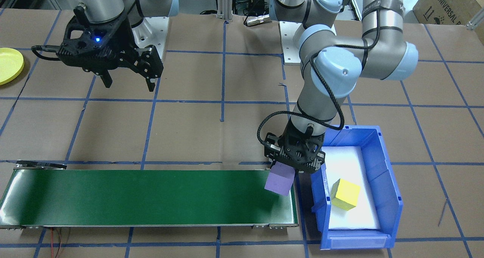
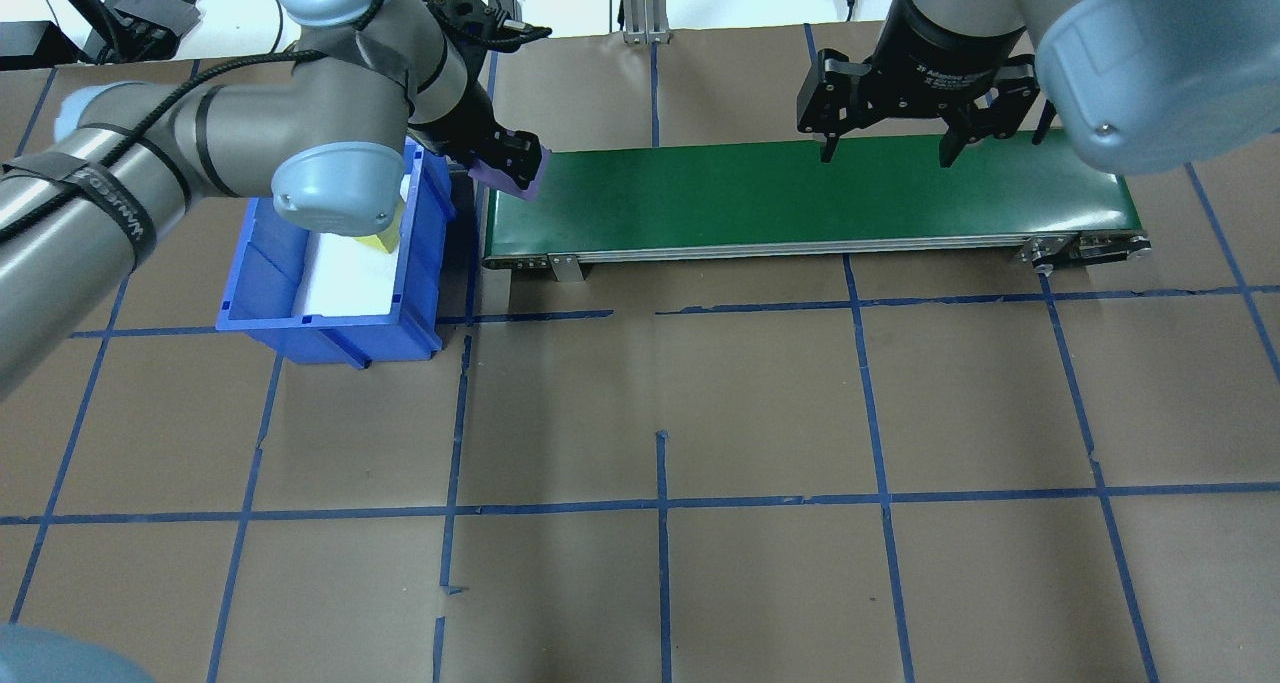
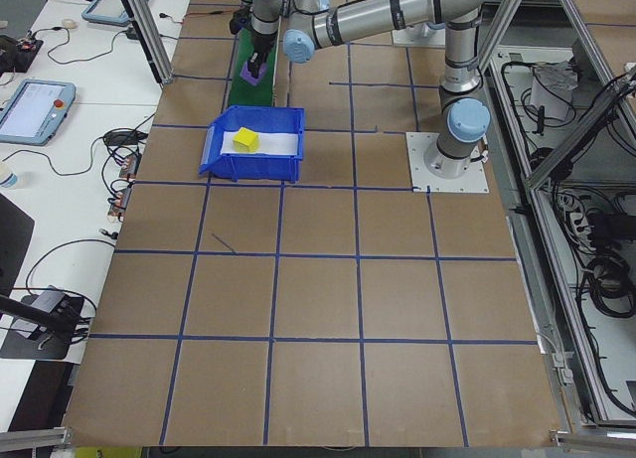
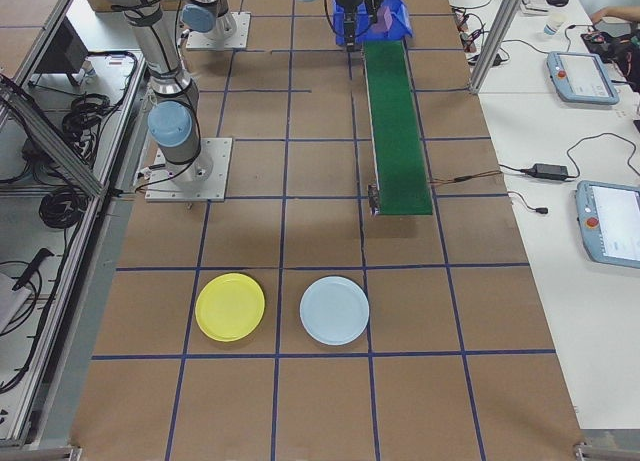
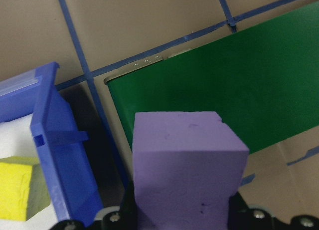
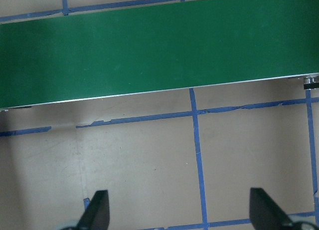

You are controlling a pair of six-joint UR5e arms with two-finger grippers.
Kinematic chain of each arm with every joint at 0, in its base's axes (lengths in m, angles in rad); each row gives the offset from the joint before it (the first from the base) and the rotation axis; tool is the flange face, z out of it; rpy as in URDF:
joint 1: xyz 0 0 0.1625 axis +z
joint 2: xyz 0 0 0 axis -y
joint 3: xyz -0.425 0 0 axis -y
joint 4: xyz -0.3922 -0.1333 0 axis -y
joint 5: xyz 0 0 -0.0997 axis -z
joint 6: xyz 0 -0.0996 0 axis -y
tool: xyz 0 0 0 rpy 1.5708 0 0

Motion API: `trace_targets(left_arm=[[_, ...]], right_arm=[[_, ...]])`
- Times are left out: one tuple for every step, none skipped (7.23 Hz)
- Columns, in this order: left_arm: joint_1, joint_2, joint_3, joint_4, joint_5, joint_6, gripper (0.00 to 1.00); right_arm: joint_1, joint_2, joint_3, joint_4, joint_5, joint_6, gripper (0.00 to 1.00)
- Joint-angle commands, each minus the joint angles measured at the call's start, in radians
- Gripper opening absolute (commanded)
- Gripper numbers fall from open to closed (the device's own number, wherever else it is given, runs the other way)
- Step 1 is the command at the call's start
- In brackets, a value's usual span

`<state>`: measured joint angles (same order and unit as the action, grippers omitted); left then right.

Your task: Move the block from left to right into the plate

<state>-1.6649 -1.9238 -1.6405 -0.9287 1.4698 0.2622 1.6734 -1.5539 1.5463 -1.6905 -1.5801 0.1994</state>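
green conveyor belt (image 1: 151,197), blue bin (image 1: 389,197), pale blue plate (image 4: 335,310)

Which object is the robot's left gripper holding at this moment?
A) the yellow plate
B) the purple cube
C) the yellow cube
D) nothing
B: the left gripper is shut on the purple cube over the end of the green conveyor belt, while the yellow cube lies in the blue bin.
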Motion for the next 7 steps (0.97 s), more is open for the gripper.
trace_targets(left_arm=[[-0.004, -0.090, -0.001, 0.083, -0.035, -0.003, 0.50], [-0.004, -0.107, -0.001, 0.085, -0.037, -0.011, 1.00], [-0.004, -0.103, 0.001, 0.082, -0.031, -0.061, 1.00], [-0.003, -0.057, 0.016, 0.068, -0.014, -0.081, 1.00], [0.007, 0.015, 0.022, -0.023, 0.076, -0.075, 1.00], [0.019, 0.069, 0.033, -0.095, 0.122, -0.074, 1.00], [0.086, 0.084, 0.054, -0.175, 0.126, -0.072, 1.00]], right_arm=[[-0.001, 0.000, 0.002, 0.002, -0.003, -0.012, 1.00], [-0.001, 0.000, 0.002, 0.002, -0.011, -0.014, 1.00], [0.000, 0.002, 0.002, 0.006, -0.012, -0.014, 1.00], [-0.001, 0.009, 0.002, 0.012, -0.014, -0.017, 1.00], [-0.001, 0.011, 0.008, 0.009, -0.014, -0.011, 1.00], [-0.003, 0.009, 0.014, 0.011, -0.014, -0.014, 1.00], [-0.006, 0.009, 0.015, 0.011, -0.006, -0.014, 1.00]])
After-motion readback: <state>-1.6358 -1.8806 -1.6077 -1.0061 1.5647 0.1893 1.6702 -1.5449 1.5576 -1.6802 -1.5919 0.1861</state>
